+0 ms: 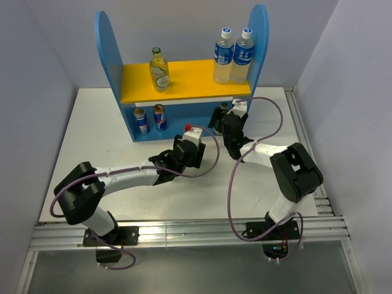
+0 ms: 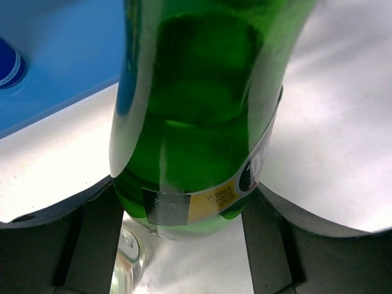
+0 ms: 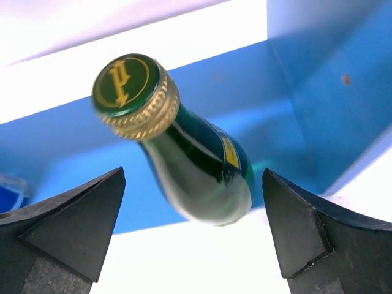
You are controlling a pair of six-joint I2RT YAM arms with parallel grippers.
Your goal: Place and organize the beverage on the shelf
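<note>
Though hidden overhead, left-held green bottle (image 2: 196, 110)

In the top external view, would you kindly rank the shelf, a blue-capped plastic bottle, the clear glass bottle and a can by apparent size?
1. shelf
2. plastic bottle
3. clear glass bottle, somewhat smaller
4. can, though the yellow board may hide its top

Glossy green glass bottle (image 2: 202, 110)
</note>
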